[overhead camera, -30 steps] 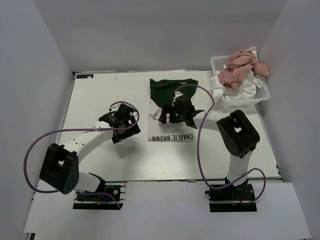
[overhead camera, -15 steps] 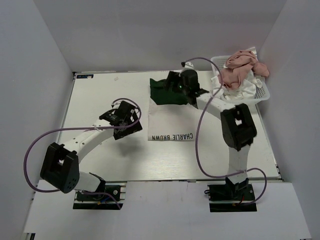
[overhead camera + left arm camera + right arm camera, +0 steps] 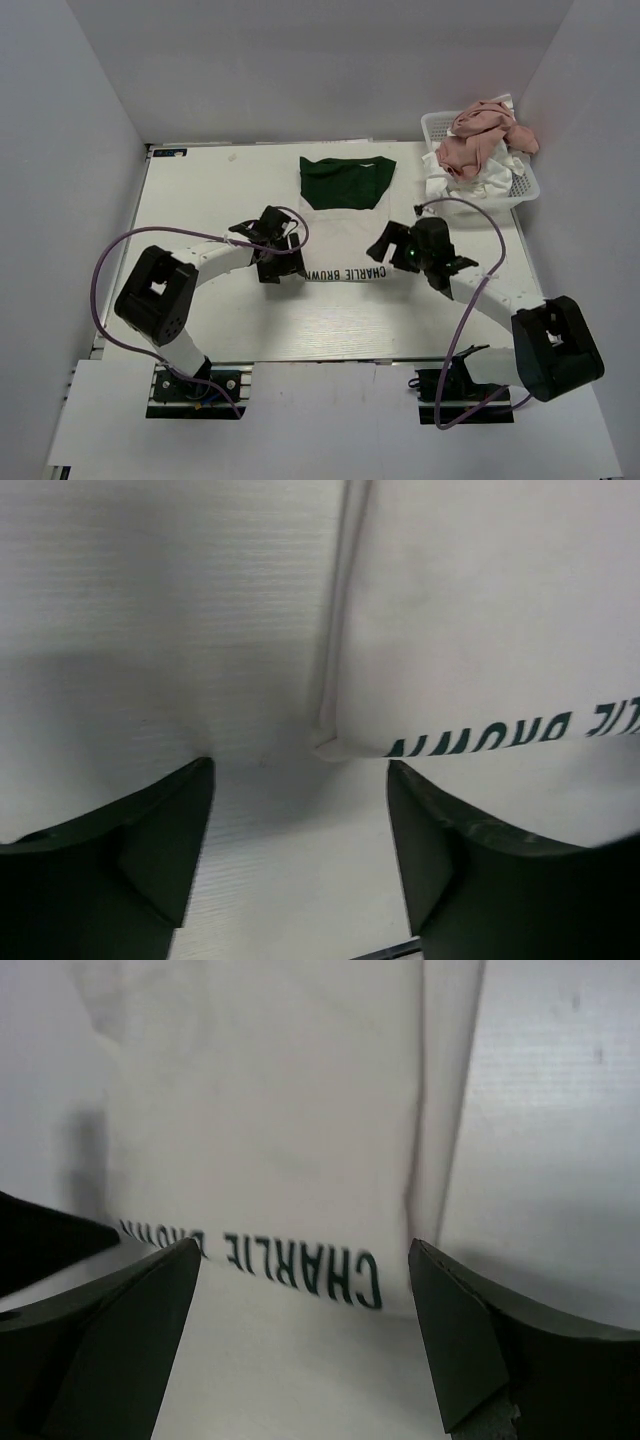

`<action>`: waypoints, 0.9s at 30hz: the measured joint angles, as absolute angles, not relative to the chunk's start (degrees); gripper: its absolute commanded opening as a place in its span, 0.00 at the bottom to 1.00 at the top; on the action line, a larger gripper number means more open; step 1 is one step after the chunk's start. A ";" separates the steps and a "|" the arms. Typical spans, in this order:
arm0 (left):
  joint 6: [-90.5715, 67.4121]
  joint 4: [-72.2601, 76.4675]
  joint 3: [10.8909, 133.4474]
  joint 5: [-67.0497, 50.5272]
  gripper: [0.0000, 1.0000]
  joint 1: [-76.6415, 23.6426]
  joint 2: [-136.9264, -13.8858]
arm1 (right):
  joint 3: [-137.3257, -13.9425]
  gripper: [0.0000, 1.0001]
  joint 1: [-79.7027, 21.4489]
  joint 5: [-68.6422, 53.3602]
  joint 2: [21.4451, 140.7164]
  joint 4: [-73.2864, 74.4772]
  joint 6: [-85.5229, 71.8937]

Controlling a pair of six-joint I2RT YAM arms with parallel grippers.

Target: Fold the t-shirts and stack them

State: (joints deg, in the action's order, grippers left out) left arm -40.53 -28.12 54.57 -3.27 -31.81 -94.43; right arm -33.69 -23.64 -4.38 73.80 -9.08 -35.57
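White panels close in a pale bench (image 3: 200, 320), and on it the green-and-white t-shirt (image 3: 345, 215) lies flat in a narrow folded strip. Its long axis runs straight away from the arm bases, with the dark green collar end far and the lettered hem (image 3: 345, 272) near. Both arms have gone to that hem. The left gripper (image 3: 272, 268) sits at the shirt's near left corner and the right gripper (image 3: 388, 248) at its near right corner, each about equally close to its own side. Seen from the left wrist, that corner lies just ahead of the spread jaws, nearer the right-hand finger (image 3: 450, 860), with nothing pinched. The right jaws are also spread wide, empty, and the shirt's side edge runs just inside one finger (image 3: 460, 1340). My guess is both mean to pinch the hem and carry it toward the green end. Just to the right of the shirt's far right corner, a basket (image 3: 527, 185) holds a pink shirt (image 3: 480, 135) and a white shirt (image 3: 445, 185).
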 measured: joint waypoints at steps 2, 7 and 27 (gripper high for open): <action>-40.21 -26.79 54.57 -4.27 0.72 -31.90 -94.52 | -30.76 0.90 -23.66 -4.73 73.10 -7.20 -36.56; -39.83 -23.75 54.57 -7.07 0.48 -32.45 -96.55 | -26.89 0.89 -23.64 -4.73 71.42 -6.04 -38.41; -40.47 -20.47 50.13 -9.96 0.00 -35.20 -93.62 | -24.64 0.00 -23.92 -6.26 73.49 -8.21 -44.18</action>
State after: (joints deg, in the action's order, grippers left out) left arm -40.47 -20.47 50.13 -9.96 -35.20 -93.62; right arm -24.64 -23.92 -6.26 73.49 -8.21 -44.18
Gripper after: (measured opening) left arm 0.010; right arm 0.038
